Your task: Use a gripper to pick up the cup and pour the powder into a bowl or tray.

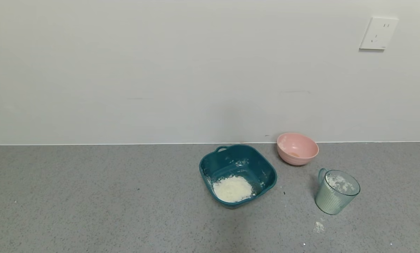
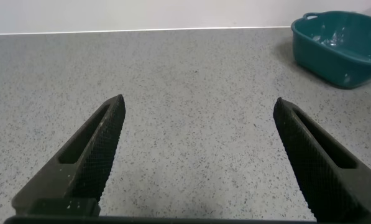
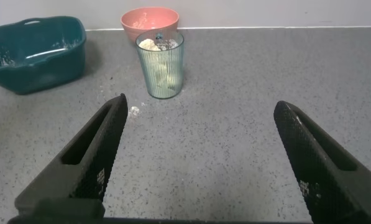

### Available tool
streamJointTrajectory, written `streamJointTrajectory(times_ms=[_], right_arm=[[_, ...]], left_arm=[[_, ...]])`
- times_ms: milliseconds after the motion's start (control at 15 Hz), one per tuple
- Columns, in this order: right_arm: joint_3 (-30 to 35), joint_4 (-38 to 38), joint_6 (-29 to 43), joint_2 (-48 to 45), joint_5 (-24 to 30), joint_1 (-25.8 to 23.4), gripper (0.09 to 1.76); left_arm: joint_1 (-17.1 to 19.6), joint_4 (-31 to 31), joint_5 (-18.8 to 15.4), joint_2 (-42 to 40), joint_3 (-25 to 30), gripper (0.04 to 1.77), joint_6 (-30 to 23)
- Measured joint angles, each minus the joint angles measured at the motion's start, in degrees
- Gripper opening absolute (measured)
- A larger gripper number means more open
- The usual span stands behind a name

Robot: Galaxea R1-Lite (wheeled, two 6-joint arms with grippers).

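The ribbed pale green-blue cup stands upright on the grey counter at the right, with white powder residue inside; it also shows in the right wrist view. A heap of white powder lies in the dark teal basin, left of the cup; the basin also shows in the right wrist view and in the left wrist view. My right gripper is open and empty, well short of the cup. My left gripper is open and empty over bare counter. Neither gripper shows in the head view.
A small pink bowl stands by the wall behind the cup, also in the right wrist view. A little spilled powder lies on the counter in front of the cup. A wall socket is high on the right.
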Motion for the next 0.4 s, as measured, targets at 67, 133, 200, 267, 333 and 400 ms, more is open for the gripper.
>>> streamJointTrajectory(times_ms=[67,133,200,267,333,400], right_arm=[[0.0,0.1,-0.2,0.0,0.0,0.0,1.71],[0.0,0.1,-0.2,0.0,0.0,0.0,1.71],[-0.1,0.1,-0.2,0.0,0.0,0.0,1.71],[-0.1,0.1,-0.2,0.0,0.0,0.0,1.71],[-0.1,0.0,-0.3,0.0,0.0,0.0,1.71],[-0.1,0.0,-0.3,0.0,0.1,0.0,1.71]], left_arm=[[0.0,0.0,0.0,0.0,0.0,1.72,0.0],[0.0,0.0,0.0,0.0,0.0,1.72,0.0],[0.0,0.0,0.0,0.0,0.0,1.72,0.0],[0.0,0.0,0.0,0.0,0.0,1.72,0.0],[0.0,0.0,0.0,0.0,0.0,1.72,0.0],[0.0,0.0,0.0,0.0,0.0,1.72,0.0]])
